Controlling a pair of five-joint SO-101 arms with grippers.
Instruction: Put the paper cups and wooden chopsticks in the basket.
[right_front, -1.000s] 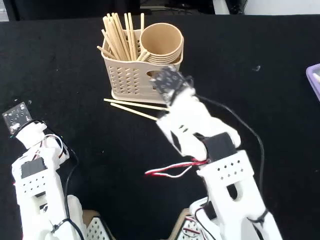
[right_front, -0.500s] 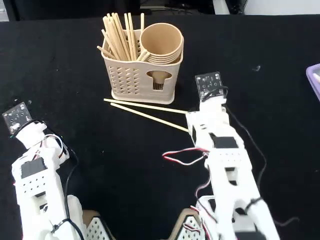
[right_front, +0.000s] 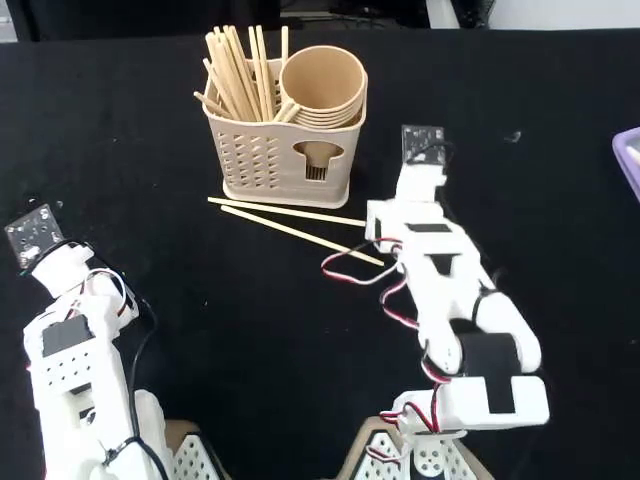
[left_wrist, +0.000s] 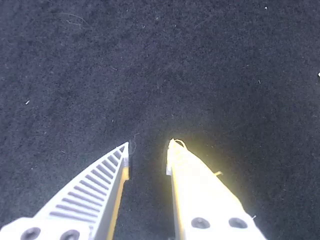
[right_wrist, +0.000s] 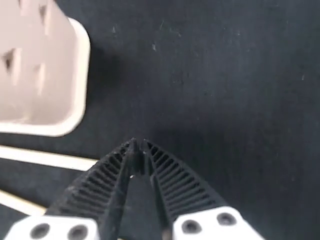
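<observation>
high view: beige basket (right_front: 270, 160) upright toward the far middle of the black table (right_front: 130, 120). holds a nested stack of paper cups (right_front: 322, 82) on the side nearer the right arm (right_front: 435, 250), and a bundle of wooden chopsticks (right_front: 238, 70) leaning in the other side. just in front of the basket, two loose chopsticks (right_front: 290, 222) flat on the cloth, close together and slightly fanned, ends reaching the right arm. red and white wires looping beside those ends. left arm (right_front: 65, 340) well apart, at the near left corner.

left wrist view: left gripper (left_wrist: 148, 145) low over bare black cloth, fingers parted by a narrow gap, nothing between them.

right wrist view: right gripper (right_wrist: 138, 146) with dark ribbed fingers closed tip to tip, gripping nothing. just beside the end of one loose chopstick, contact impossible to tell. second chopstick further along the same side. rounded corner of the basket near, apart from the fingers.
</observation>
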